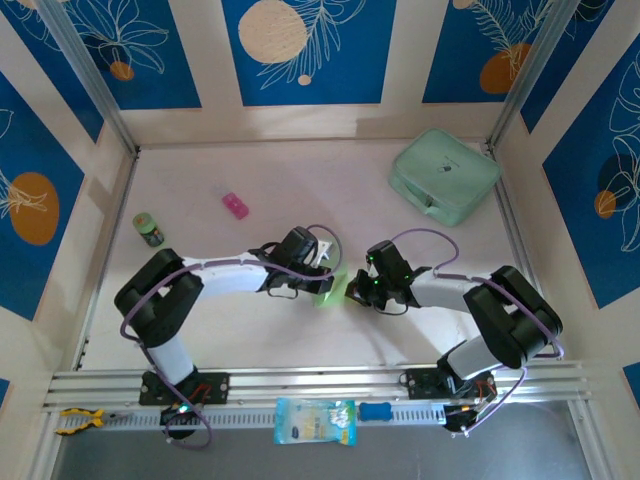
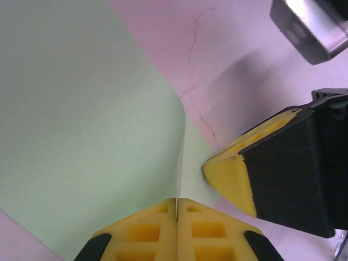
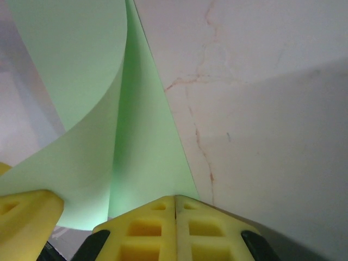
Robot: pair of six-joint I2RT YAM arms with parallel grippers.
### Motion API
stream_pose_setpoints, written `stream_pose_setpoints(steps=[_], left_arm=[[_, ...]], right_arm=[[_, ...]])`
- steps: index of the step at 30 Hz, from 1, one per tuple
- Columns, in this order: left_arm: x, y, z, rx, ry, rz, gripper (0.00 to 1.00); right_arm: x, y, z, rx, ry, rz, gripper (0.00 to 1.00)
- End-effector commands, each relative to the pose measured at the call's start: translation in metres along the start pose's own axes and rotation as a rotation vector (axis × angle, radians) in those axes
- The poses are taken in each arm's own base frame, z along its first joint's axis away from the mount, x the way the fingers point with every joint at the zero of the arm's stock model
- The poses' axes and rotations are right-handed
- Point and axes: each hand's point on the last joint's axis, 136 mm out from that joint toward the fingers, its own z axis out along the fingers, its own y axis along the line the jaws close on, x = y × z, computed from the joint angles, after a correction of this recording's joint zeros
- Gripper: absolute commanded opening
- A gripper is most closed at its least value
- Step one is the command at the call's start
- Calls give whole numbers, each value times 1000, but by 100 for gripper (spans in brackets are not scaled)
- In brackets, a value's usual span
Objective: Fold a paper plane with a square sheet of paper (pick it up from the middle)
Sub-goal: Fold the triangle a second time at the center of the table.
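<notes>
The square sheet of paper (image 1: 331,289) is pale green and stands bent up off the pink table between the two grippers in the top view. My left gripper (image 1: 323,273) is shut on it. In the left wrist view the sheet (image 2: 81,119) curves up out of the shut yellow jaws of the left gripper (image 2: 176,202), with a fingertip (image 2: 231,174) of the right gripper touching the paper's edge. My right gripper (image 1: 356,288) is shut on the sheet too. In the right wrist view the paper (image 3: 136,141) curls up and leftward from the right gripper (image 3: 175,198).
A thick mint-green zip case (image 1: 445,176) lies at the back right. A small pink object (image 1: 235,205) and a small green jar (image 1: 149,229) sit at the left. A blue packet (image 1: 314,420) rests on the near rail. Walls enclose the table on three sides.
</notes>
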Motion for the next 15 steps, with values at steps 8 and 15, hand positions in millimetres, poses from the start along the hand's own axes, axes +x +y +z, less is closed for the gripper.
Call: stream_pose_setpoints(steps=[8,15], left_arm=[[-1,0,-2,10,24,27,0],[0,-1,-1,15,30,31,0]], right_arm=[[14,2,-3,48,45,21,1],[6,17,-5,-4,22,-17,1]])
